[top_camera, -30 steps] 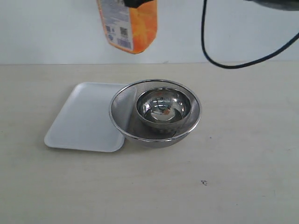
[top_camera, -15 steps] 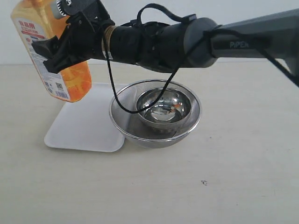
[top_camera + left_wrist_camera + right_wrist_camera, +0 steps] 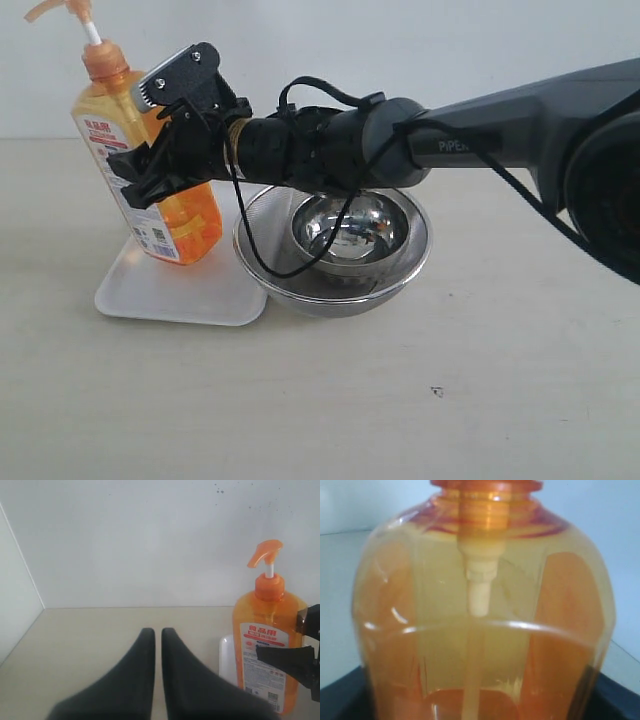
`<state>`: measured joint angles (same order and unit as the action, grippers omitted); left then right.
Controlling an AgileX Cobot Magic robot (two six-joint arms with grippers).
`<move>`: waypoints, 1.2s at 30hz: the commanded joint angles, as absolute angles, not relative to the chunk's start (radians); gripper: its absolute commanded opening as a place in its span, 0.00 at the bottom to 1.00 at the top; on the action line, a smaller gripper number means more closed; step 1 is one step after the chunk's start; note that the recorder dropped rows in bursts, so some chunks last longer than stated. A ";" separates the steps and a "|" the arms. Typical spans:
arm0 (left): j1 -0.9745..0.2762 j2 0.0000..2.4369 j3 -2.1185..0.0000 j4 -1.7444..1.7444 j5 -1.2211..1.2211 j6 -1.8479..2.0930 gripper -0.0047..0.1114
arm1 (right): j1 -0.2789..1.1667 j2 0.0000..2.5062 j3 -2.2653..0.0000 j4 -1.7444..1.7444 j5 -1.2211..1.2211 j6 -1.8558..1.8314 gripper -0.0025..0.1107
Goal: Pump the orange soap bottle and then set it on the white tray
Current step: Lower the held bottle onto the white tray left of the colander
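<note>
We record a pale, matte table point(image 3: 420, 400) nearest us. On it lies the white tray point(image 3: 170, 295): flat, smooth plastic with rounded corners and a low rim. A round steel mesh strainer point(image 3: 300, 290) overlaps the tray's right edge and cradles a polished steel bowl point(image 3: 350, 225). Left of the strainer, the orange soap bottle point(image 3: 188, 222), translucent and labelled, with its pump head on a white stem, stands slightly tilted with its base on the tray. The right hand point(image 3: 140, 130), reaching across from the right, is clamped on the bottle's body, which sits between its fingers. Half a second earlier the bottle hung higher, clear of the tray. The left hand point(image 3: 157, 632), well apart, is closed on nothing, its fingers nearly touching.
</note>
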<state>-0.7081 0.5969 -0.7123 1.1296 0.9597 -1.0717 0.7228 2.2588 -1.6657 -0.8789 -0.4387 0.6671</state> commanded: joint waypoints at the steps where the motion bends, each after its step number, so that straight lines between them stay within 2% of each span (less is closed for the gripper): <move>1: -0.709 0.591 -0.709 1.141 0.961 -1.082 0.08 | 0.720 2.246 -1.688 -0.850 -0.485 0.666 0.02; 4: -0.709 0.591 -0.709 1.141 0.957 -1.082 0.08 | 0.720 2.246 -1.688 -0.850 -0.480 0.666 0.06; 6: -0.709 0.591 -0.709 1.141 0.957 -1.082 0.08 | 0.720 2.246 -1.688 -0.850 -0.466 0.673 0.22; 7: -0.709 0.591 -0.709 1.141 0.957 -1.082 0.08 | 0.720 2.246 -1.688 -0.847 -0.457 0.673 0.36; 9: -0.709 0.591 -0.709 1.141 0.957 -1.082 0.08 | 0.720 2.246 -1.688 -0.844 -0.447 0.673 0.48; 11: -0.709 0.591 -0.709 1.141 0.957 -1.082 0.08 | 0.720 2.246 -1.688 -0.844 -0.437 0.673 0.53; 15: -0.709 0.591 -0.709 1.153 0.955 -1.082 0.08 | 0.720 2.246 -1.688 -0.844 -0.439 0.673 0.53; 17: -0.709 0.591 -0.709 1.160 0.953 -1.081 0.08 | 0.720 2.246 -1.688 -0.840 -0.423 0.673 0.56; 20: -0.709 0.591 -0.709 1.167 0.951 -1.081 0.08 | 0.720 2.246 -1.688 -0.772 -0.414 0.673 0.77; 22: -0.709 0.591 -0.709 1.166 0.946 -1.081 0.08 | 0.720 2.246 -1.688 -0.765 -0.431 0.673 0.82; 29: -0.709 0.591 -0.709 1.180 0.946 -1.081 0.08 | 0.720 2.233 -1.688 -0.771 -0.505 0.706 0.81; 36: -0.709 0.591 -0.709 1.220 0.946 -1.085 0.08 | 0.720 2.160 -1.688 -0.852 -0.276 0.736 0.81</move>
